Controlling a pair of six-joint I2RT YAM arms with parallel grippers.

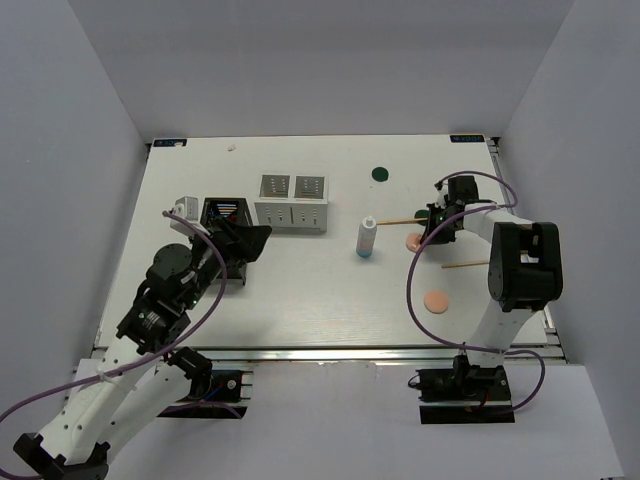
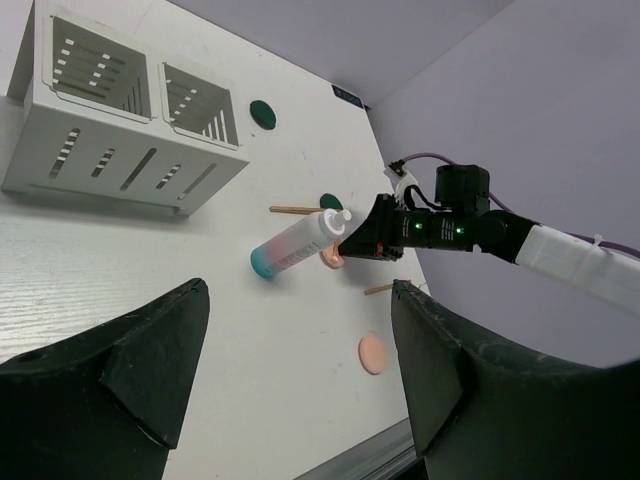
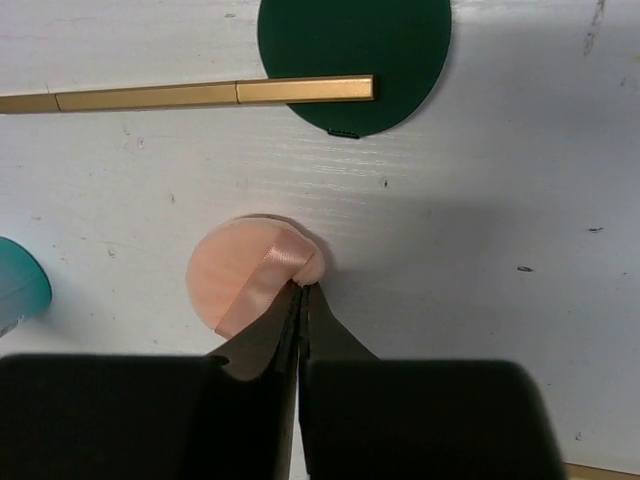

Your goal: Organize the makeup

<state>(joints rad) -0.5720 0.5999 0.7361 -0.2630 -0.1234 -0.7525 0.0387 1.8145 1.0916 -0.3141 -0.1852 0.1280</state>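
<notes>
My right gripper (image 3: 303, 290) is shut, its tips pinching the near edge of a pink round pad (image 3: 250, 270) with a satin ribbon across it, flat on the table. Just beyond lie a dark green disc (image 3: 355, 50) and a thin gold-wood stick (image 3: 190, 95). From above, this pad (image 1: 412, 241) sits right of the white bottle with the blue base (image 1: 367, 237). A second pink pad (image 1: 435, 300) and another stick (image 1: 466, 265) lie nearer. A further green disc (image 1: 379, 173) is at the back. My left gripper (image 2: 300, 370) hangs open and empty over the table, near the black holder (image 1: 226, 212).
The white two-compartment box (image 1: 293, 202) stands at the back centre, right of the black holder. The right arm's purple cable loops over the near right of the table. The table's metal front edge (image 1: 320, 352) runs along the bottom.
</notes>
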